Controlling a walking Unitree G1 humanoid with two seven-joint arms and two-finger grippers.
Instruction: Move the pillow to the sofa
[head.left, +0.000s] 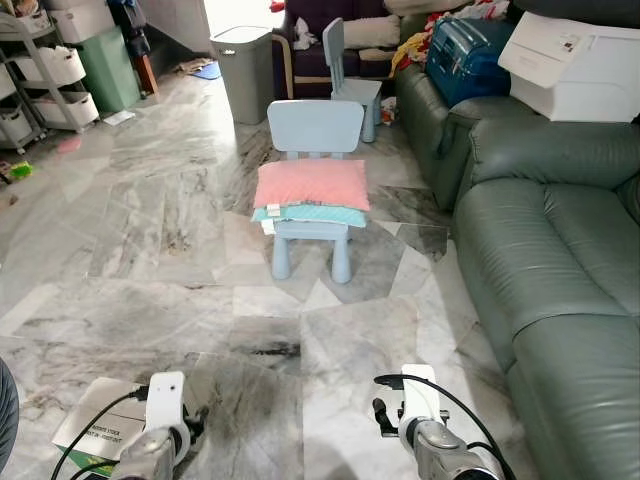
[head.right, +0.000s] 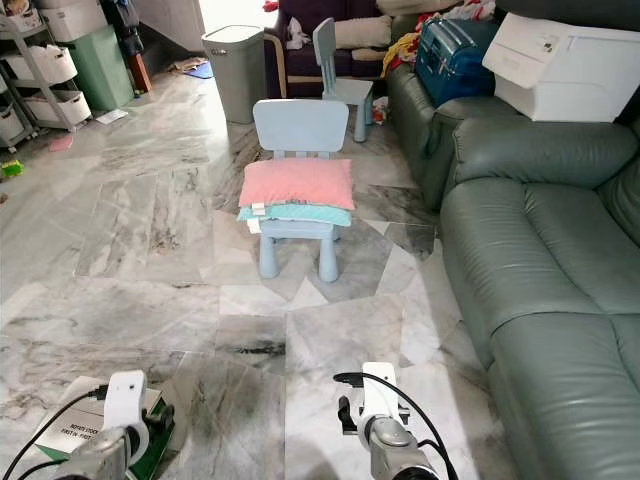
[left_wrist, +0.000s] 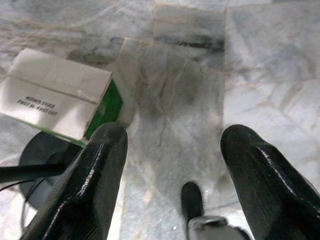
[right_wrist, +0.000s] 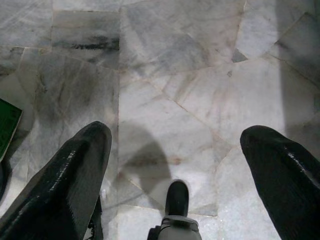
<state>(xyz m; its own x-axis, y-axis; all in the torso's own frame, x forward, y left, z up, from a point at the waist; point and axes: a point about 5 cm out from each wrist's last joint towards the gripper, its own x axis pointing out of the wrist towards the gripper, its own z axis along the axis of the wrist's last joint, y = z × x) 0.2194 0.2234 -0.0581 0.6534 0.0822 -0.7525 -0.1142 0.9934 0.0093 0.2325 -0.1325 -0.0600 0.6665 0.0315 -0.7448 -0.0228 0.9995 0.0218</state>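
We record the left claw hanging low over the grey marble floor, its two black fingers spread apart with nothing between them. Just to the left of this claw a white and green cardboard box lies flat on the floor, beside a round black base with a cable.

Ahead of both claws and well apart from them stands a small light-blue plastic child's chair. On its seat rests the pink rectangular pillow, lying on top of a folded teal cushion. A second chair of the same colour and a grey lidded waste bin stand further back.

The right claw hovers over bare marble, fingers likewise wide apart and holding nothing. To its right runs the grey-green leather sofa, carrying a white box and a blue suitcase at its far end.
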